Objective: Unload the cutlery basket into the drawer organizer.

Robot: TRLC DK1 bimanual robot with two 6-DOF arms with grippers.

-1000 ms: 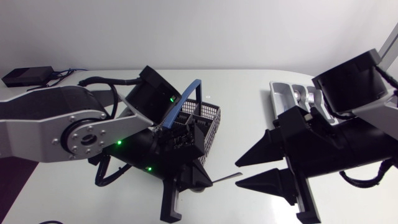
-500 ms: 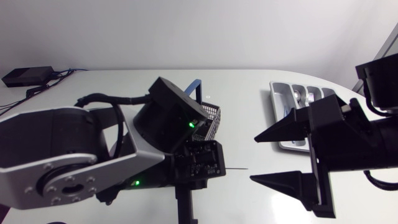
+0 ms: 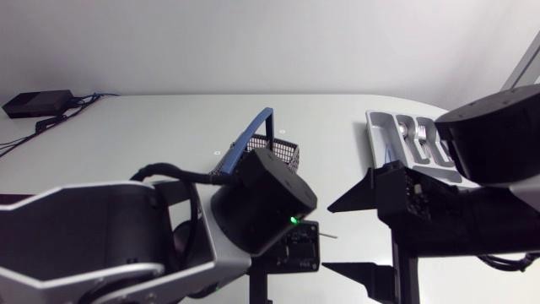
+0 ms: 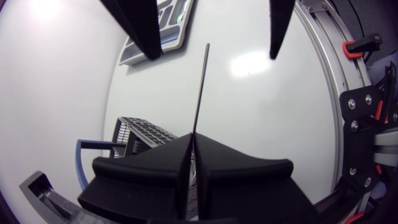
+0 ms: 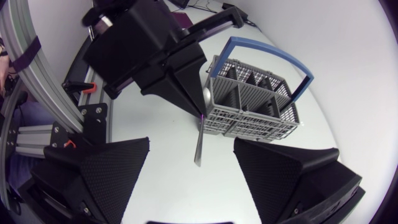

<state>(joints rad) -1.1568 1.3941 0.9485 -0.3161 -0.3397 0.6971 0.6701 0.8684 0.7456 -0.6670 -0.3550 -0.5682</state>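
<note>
In the head view, my left arm fills the near left. The left gripper (image 3: 308, 238) is mostly hidden under its own wrist, and only the thin tip of a cutlery piece (image 3: 326, 235) pokes out to the right. The right gripper (image 3: 329, 237) faces it from the right with its two fingers spread wide and nothing between them. The cutlery basket (image 3: 283, 156) with its blue handle (image 3: 249, 139) stands mid-table, just beyond my left wrist. The drawer organizer (image 3: 380, 135) lies at the far right of the table (image 3: 152, 127).

In the left wrist view, my own fingers (image 4: 155, 174) are pressed together on the cutlery piece (image 4: 200, 93). It is slim and seen edge-on, and it sticks straight ahead towards the other arm's two spread fingers (image 4: 142, 25). The basket (image 4: 140, 134) sits off to one side below the gripper, and the organizer (image 4: 163, 34) lies further ahead, past it.

In the right wrist view, my own fingers (image 5: 99, 177) stand far apart and hold nothing. Ahead of them, the left gripper (image 5: 200, 113) pinches the flat grey cutlery piece (image 5: 198, 146), which points into the gap between my fingers without touching them. The basket (image 5: 252, 106) stands upright just beside it, well apart from my gripper.
</note>
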